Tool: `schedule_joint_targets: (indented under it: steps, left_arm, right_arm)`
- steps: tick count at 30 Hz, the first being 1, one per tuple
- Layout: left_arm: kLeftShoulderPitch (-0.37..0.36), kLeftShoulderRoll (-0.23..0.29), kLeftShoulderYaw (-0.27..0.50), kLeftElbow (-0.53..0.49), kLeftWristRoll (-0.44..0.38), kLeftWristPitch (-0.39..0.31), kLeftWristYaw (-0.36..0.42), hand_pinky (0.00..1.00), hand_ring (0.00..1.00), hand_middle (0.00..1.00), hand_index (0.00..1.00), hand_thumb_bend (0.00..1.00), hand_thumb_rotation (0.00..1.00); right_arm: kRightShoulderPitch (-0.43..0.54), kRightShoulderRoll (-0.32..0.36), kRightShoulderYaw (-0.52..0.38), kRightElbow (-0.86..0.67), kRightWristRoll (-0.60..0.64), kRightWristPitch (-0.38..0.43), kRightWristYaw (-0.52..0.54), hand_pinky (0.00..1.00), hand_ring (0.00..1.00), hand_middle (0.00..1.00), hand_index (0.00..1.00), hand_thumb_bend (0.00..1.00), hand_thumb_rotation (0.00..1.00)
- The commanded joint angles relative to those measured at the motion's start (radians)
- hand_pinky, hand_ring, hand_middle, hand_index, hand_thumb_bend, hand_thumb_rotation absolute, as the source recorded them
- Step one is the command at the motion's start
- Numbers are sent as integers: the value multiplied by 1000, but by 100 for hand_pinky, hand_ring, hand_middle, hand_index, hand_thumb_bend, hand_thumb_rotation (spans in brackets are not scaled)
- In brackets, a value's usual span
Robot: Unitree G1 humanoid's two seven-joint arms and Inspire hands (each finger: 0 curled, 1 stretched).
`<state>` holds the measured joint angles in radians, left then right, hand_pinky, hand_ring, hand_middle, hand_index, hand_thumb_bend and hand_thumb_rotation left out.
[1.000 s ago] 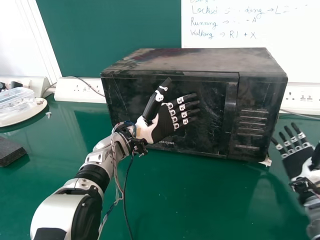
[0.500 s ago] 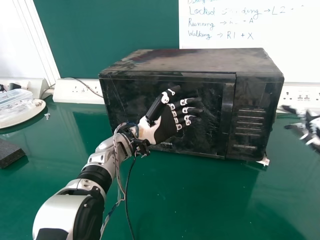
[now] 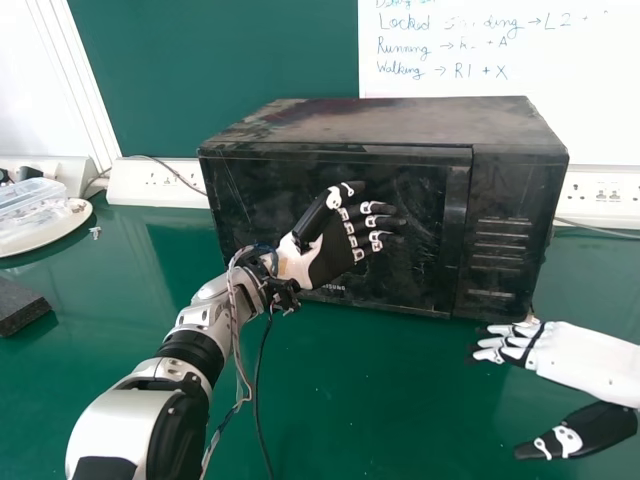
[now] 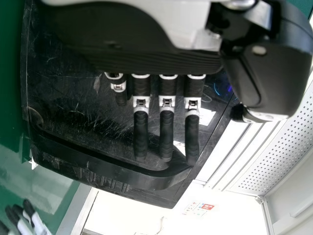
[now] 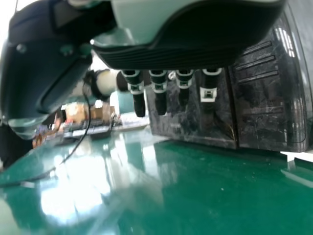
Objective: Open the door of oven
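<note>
- Sitting at the far left of the green bench (image 3: 350, 410), a pale round plate (image 3: 32, 234) carries a clear plastic box (image 3: 25, 196); a dark block (image 3: 18, 302) lies nearer the robot.
- Behind them, a white socket strip (image 3: 150, 182) runs along the back, with a cable by it, below a green board (image 3: 220, 70).
- The left hand (image 3: 330, 255) hangs in front of the oven door, its fingers released and extended toward the handle side, the thumb slanting upward. I cannot tell whether they touch the door.
- The oven (image 3: 390, 118) stands upright at the back of the bench. Its long axis runs left to right, and its front faces the robot, the right end angled slightly nearer.
- Its door (image 3: 250, 215) is closed, wider than tall, and fills the left and middle of the front.
- The door's handle (image 3: 455, 230) stands upright along its right edge, just beside the control panel (image 3: 510, 185), which has stacked horizontal bars.
- Behind the oven's right part is a whiteboard (image 3: 500, 110) with handwriting.
- The right hand (image 3: 585, 362) is at the lower right, near the oven's bottom right corner; its fingers are released and point left, empty, the thumb spread toward the robot.
</note>
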<state>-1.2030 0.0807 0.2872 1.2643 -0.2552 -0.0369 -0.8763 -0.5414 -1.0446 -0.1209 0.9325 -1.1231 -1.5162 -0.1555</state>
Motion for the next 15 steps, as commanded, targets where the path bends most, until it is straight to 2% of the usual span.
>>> schedule_joint_targets:
  steps: [1, 2, 4, 6, 8, 9, 13, 14, 15]
  left_arm:
    - [-17, 1, 2, 5, -1, 11, -11, 71, 91, 98, 95, 100, 82]
    - [-18, 1, 3, 4, -2, 12, -12, 70, 91, 97, 95, 100, 82]
    - [-18, 1, 2, 1, -2, 9, -15, 70, 91, 98, 94, 100, 83]
    - [-18, 1, 1, -1, -3, 6, -18, 70, 91, 98, 94, 100, 83]
    - [-18, 1, 2, -1, -3, 6, -17, 70, 91, 98, 95, 100, 83]
    - [-18, 1, 2, -1, -3, 8, -16, 70, 91, 98, 95, 100, 83]
    - [-18, 1, 2, 0, -3, 12, -14, 70, 91, 98, 95, 100, 83]
    - [-18, 0, 2, 0, -2, 12, -12, 69, 91, 98, 95, 100, 83]
    - [-18, 0, 1, 0, -2, 12, -10, 70, 91, 98, 95, 100, 83]
  right_arm:
    - [-57, -128, 318, -85, -377, 205, -650, 45, 54, 61, 73, 51, 14]
    - [-68, -136, 357, -82, -409, 225, -709, 44, 54, 60, 72, 46, 20]
    - [-89, -146, 421, -66, -456, 250, -802, 45, 54, 60, 73, 48, 18]
    - [-114, -156, 488, -49, -506, 276, -889, 46, 56, 61, 71, 47, 21]
    - [-141, -166, 572, -36, -574, 326, -1020, 47, 57, 62, 67, 53, 17]
    - [-154, -167, 607, -25, -599, 340, -1074, 47, 58, 63, 70, 55, 16]
    - [-203, -169, 755, 16, -707, 436, -1303, 47, 58, 64, 68, 54, 13]
    - [-214, -168, 786, 30, -725, 450, -1347, 48, 58, 64, 68, 52, 13]
    - [-224, -166, 804, 50, -720, 428, -1353, 49, 59, 64, 68, 52, 14]
